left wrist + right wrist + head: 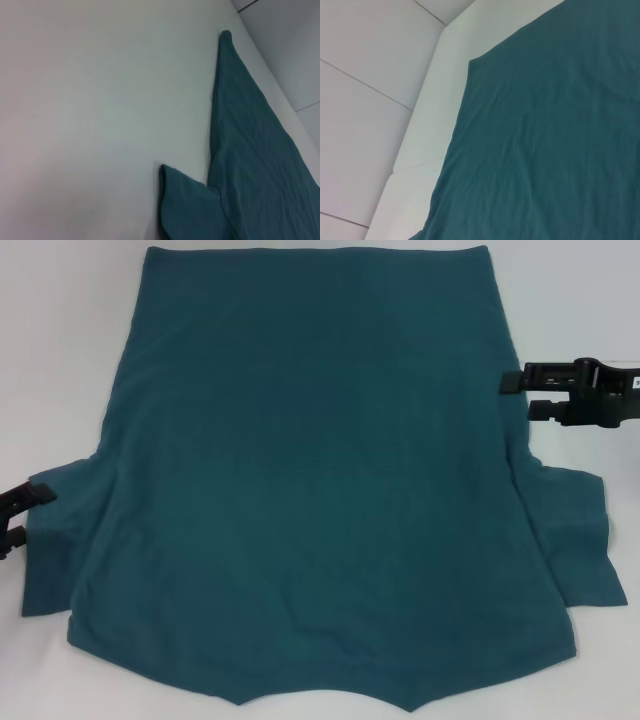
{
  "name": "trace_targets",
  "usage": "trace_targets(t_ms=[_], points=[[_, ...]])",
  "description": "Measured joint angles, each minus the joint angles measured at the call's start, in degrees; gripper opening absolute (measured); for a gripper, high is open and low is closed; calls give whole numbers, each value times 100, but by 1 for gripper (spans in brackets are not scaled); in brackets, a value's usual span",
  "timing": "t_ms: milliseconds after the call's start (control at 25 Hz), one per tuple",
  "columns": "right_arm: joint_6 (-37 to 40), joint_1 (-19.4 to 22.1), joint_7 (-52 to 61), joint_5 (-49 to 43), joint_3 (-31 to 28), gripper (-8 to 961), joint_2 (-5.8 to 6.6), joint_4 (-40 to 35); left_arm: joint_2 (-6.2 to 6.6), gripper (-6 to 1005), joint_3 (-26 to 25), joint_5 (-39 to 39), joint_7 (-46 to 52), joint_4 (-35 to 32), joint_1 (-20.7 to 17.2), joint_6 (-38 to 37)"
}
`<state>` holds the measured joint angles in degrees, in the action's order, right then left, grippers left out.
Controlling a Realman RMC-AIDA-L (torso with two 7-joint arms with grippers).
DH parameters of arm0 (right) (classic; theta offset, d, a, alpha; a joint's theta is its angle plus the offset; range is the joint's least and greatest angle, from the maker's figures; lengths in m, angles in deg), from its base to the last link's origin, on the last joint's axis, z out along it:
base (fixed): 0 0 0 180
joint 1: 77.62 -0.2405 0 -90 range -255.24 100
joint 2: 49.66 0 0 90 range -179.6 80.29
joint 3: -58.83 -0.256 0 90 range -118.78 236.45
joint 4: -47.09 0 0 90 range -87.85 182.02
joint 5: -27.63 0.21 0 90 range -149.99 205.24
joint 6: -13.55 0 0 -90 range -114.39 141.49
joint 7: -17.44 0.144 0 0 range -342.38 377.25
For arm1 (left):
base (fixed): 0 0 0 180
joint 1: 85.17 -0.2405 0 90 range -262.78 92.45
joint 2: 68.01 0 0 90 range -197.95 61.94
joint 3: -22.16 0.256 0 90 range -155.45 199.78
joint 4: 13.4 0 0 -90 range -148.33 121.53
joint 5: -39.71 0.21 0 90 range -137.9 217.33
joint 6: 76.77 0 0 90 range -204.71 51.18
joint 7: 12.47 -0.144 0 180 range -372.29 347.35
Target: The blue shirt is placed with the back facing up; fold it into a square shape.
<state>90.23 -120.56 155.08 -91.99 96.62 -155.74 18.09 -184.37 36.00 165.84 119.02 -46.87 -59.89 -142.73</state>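
- Head view, lower left edge: the left gripper [12, 515] sits right at the tip of the shirt's left sleeve, its two black jaws spread with a gap between them and nothing pinched.
- Centre of the frame: the blue shirt [320, 470] lies flat on the white counter [60, 360], plain back up, hem at the top of the frame, collar notch at the bottom edge, both short sleeves poking out at the lower left and lower right.
- Its cloth is a dark teal knit, matte, with faint soft wrinkles and no stiff parts. I judge it light and limp: it will drape and sag from any pinch, and may drag across the smooth counter if pulled low.
- Good places to take hold look like the sleeve tips and the side seams or hem corners, where an edge can be nipped without bunching the middle.
- Right edge, mid-height: the right gripper [530, 395] hovers just beside the shirt's right side seam, its jaws parted, one above the other in the frame, holding nothing.
- Left wrist view shows the sleeve and a long side edge on the bare counter; right wrist view shows a hem corner near the counter's edge.
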Motion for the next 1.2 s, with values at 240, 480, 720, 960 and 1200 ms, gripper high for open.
trace_targets(t_ms=[240, 480, 720, 960, 1200], points=[[-3, 10, -1, 0, 13, 853, 0, 0, 0, 842, 100, 0, -11, 81, 18, 59], [-4, 13, -1, 0, 5, 852, 0, 0, -8, 843, 194, -1, -11, 110, 56, 57], [-12, 37, -1, 0, -8, 852, 0, 0, -9, 774, 283, 4, 108, 92, 75, 67], [-14, 57, -1, 13, -8, 852, 0, 0, -9, 614, 285, 9, 82, 29, 71, 40], [-39, 69, -1, 13, -8, 854, -8, 0, -9, 373, 400, 9, 4, -31, 58, 8]])
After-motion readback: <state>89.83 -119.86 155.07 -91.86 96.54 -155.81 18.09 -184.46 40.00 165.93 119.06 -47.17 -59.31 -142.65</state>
